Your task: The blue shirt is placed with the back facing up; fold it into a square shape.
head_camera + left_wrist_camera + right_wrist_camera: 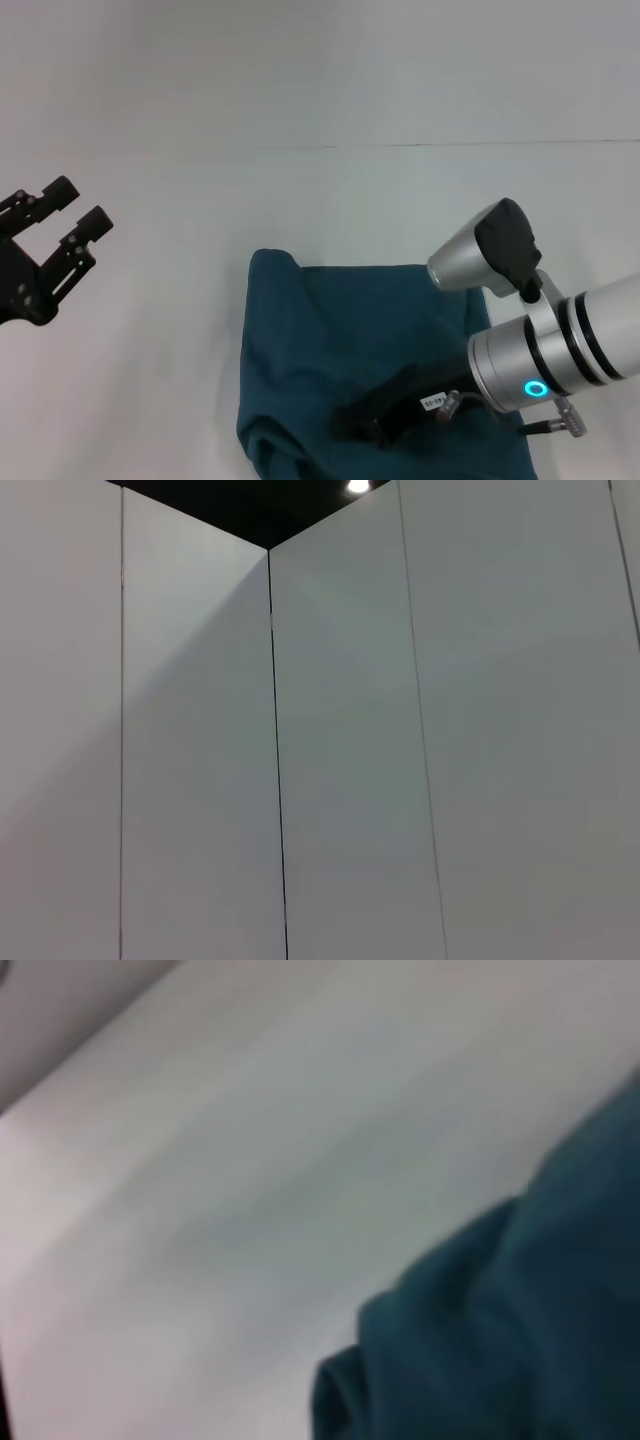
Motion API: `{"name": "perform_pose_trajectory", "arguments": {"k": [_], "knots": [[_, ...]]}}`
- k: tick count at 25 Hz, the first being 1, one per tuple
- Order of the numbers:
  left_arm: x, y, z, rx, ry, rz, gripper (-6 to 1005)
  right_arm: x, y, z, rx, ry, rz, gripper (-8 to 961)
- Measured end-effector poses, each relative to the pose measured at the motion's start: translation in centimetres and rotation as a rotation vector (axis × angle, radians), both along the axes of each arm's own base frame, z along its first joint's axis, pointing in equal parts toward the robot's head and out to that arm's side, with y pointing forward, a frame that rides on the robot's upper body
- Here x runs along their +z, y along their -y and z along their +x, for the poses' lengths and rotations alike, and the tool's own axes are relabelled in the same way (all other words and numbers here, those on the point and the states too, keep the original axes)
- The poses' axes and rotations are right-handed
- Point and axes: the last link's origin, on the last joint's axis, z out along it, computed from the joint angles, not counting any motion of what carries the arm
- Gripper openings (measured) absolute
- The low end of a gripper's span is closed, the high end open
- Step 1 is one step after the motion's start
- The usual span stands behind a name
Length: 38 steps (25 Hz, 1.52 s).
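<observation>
The white bench [150,150] carries the blue shirt [330,340] near-centre, already gathered into a rough block, its long axis running near to far, its left edge bunched. The right gripper [385,415] is down on the near part of the cloth; I cannot tell how its jaws stand. The left gripper [55,240] hangs at the far left, clear of the shirt, jaws spread. This looks a late fold; next calls for squaring the near edge.
</observation>
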Motion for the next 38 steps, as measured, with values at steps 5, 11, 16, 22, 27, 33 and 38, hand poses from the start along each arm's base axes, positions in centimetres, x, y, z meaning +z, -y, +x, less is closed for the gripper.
{"name": "perform_pose_trajectory", "arguments": {"k": [5, 11, 16, 22, 27, 33, 38], "knots": [[-0.1, 0.0, 0.0, -0.003, -0.002, -0.004, 441, 0.2, 0.0, 0.2, 0.011, 0.006, 0.008, 135], [-0.1, 0.1, 0.1, -0.008, -0.001, -0.006, 439, 1.7, -0.5, -2.0, 0.083, -0.033, 0.069, 135], [0.0, -0.1, 0.2, -0.011, -0.001, -0.005, 441, 4.0, -1.2, -2.9, 0.095, -0.077, 0.131, 135], [-0.1, -0.3, 0.2, -0.005, -0.005, -0.001, 441, 4.2, 0.0, -1.8, 0.035, -0.085, 0.097, 134], [-0.1, -0.3, 0.2, -0.006, -0.012, 0.004, 440, 3.7, 1.1, -0.6, -0.010, -0.081, 0.089, 134], [-0.2, -0.4, 0.2, -0.016, -0.029, 0.016, 441, 2.7, 1.6, 0.2, -0.046, -0.066, 0.079, 134], [-0.2, -0.3, 0.0, -0.006, -0.038, 0.023, 442, 2.0, 1.9, 1.3, -0.085, -0.051, 0.070, 134]]}}
